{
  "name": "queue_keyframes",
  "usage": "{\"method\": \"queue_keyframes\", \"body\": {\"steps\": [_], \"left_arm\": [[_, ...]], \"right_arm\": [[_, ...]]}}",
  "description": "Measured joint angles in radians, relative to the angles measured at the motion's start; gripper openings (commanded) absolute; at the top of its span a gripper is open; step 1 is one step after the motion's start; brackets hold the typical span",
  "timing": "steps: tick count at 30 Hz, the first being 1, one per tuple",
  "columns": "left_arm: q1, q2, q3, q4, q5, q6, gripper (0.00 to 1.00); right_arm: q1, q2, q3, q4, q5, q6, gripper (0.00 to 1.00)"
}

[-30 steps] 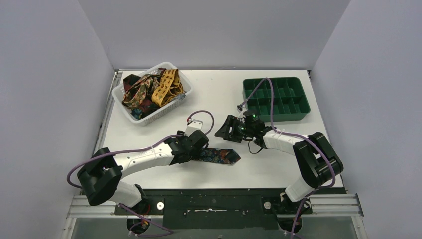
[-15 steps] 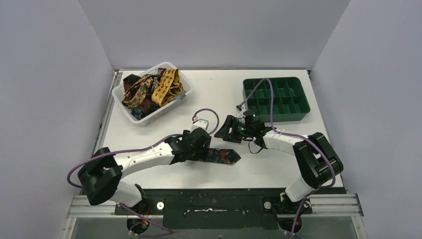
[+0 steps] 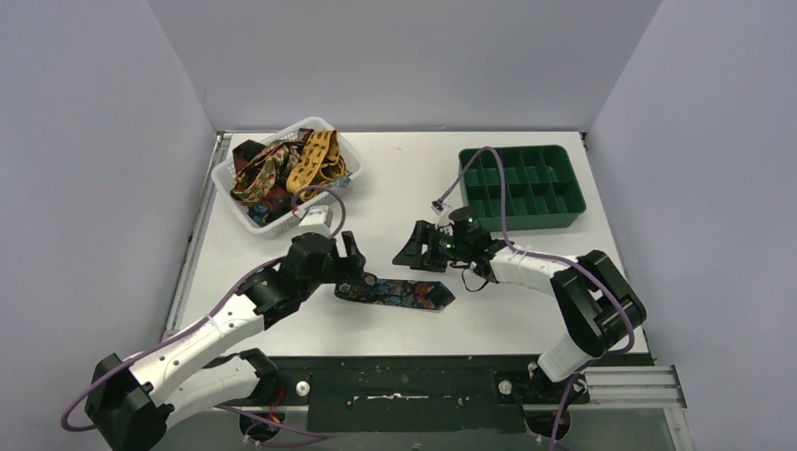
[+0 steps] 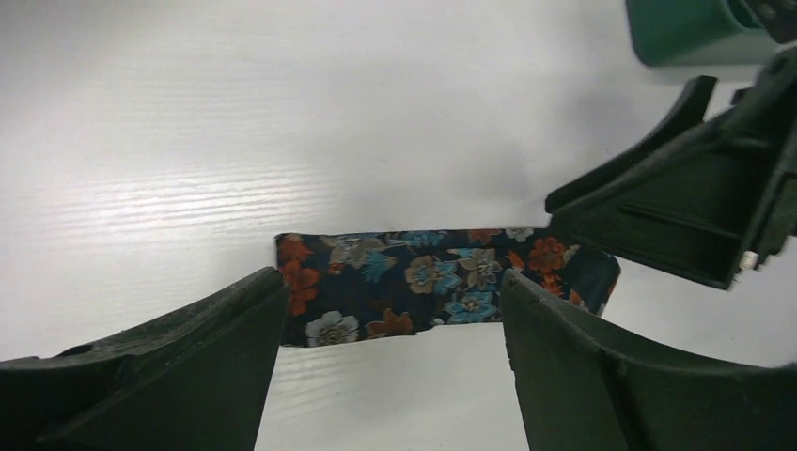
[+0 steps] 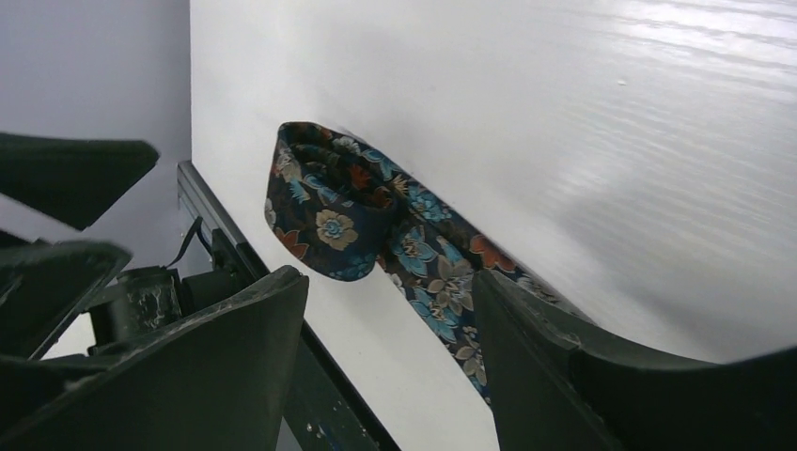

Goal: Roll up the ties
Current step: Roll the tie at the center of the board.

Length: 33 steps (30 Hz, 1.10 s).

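The left gripper hangs wide open and empty high over the unrolled end of the floral tie, which lies flat on the table. The right gripper, also spread wide with nothing in it, hovers beside the tie's middle. Only one loose turn shows, so the rolling looks barely begun. To do it well, the fingers should probably straddle the roll's full width, pinch lightly, and turn it straight along the strip, edges flush. The other ties sit in a basket, well apart from the floral tie.
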Motion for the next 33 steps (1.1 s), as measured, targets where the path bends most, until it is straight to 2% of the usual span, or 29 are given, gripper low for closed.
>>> {"method": "queue_keyframes", "body": {"steps": [5,12,18,25,33], "left_arm": [[0.148,-0.096,-0.123,0.003,0.088,-0.050,0.86],[0.377,-0.109,-0.252,0.050,0.300,-0.115,0.87],[0.443,-0.111,-0.309,0.113,0.430,-0.146,0.87],[0.467,-0.065,-0.335,0.216,0.528,-0.158,0.87],[0.507,0.007,-0.359,0.283,0.587,-0.148,0.87]], "right_arm": [[0.079,0.013,0.051,-0.012,0.019,-0.013,0.68],[0.162,0.104,0.114,-0.028,0.032,-0.019,0.67],[0.175,0.157,0.135,-0.052,0.042,-0.024,0.63],[0.196,0.201,0.184,-0.065,0.042,-0.029,0.60],[0.208,0.265,0.240,-0.111,0.043,-0.052,0.47]]}}
